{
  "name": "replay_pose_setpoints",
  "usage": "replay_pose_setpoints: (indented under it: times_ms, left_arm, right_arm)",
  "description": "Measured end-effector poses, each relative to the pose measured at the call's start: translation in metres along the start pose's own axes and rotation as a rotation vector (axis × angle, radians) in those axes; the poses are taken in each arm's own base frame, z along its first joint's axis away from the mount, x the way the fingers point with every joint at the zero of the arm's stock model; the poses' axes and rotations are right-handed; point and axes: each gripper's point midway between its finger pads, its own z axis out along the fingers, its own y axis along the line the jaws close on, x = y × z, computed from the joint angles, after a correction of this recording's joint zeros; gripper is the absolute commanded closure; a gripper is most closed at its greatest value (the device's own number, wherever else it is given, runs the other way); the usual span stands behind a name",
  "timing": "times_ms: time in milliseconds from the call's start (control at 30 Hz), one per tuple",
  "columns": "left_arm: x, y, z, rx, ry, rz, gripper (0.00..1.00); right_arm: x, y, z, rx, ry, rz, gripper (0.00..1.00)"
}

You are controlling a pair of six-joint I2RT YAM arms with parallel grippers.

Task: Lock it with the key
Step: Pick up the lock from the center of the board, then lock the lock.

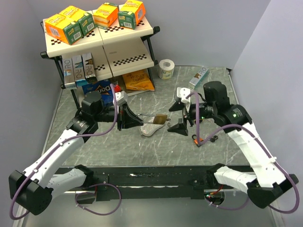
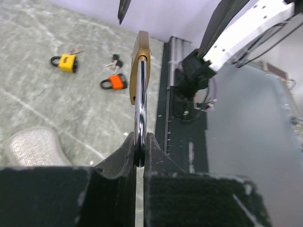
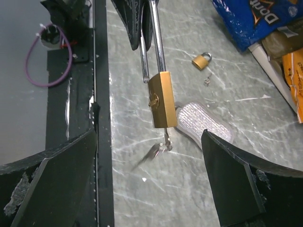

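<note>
The left gripper is clamped tight on the steel shackle of the brass padlock, holding it off the table near the middle of the top view, just over the silver mesh pad. A key on its ring dangles, blurred, from the lock's underside at the centre of the right wrist view. The right gripper is spread wide and holds nothing, with its fingers still just short of the lock. I cannot tell whether the shackle's short leg is seated. Gripping and turning the key looks like what is left
</note>
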Motion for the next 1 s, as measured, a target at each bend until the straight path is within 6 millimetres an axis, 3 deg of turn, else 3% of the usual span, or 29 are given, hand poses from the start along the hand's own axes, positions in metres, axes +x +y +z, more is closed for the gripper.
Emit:
replay_pose_setpoints:
  times_ms: [267, 500, 600, 767, 1000]
  left_arm:
    - [-0.012, -0.015, -0.001, 0.062, -0.015, -0.018, 0.99]
    - [-0.023, -0.022, -0.001, 0.088, -0.039, -0.041, 0.99]
    - [-0.032, -0.027, -0.002, 0.095, -0.066, -0.048, 0.99]
    - [-0.046, -0.035, -0.004, 0.113, -0.120, -0.042, 0.99]
    - [-0.050, -0.037, -0.004, 0.122, -0.144, -0.053, 0.99]
  right_arm:
    - [-0.011, 0.004, 0.000, 0.010, -0.072, 0.026, 0.01]
    - [-0.005, 0.010, 0.010, -0.058, -0.103, 0.040, 0.01]
    - [-0.007, 0.011, 0.014, -0.084, -0.126, 0.047, 0.04]
    - [-0.008, 0.010, 0.022, -0.109, -0.176, 0.083, 0.21]
    - [-0.018, 0.013, 0.025, -0.143, -0.227, 0.106, 0.28]
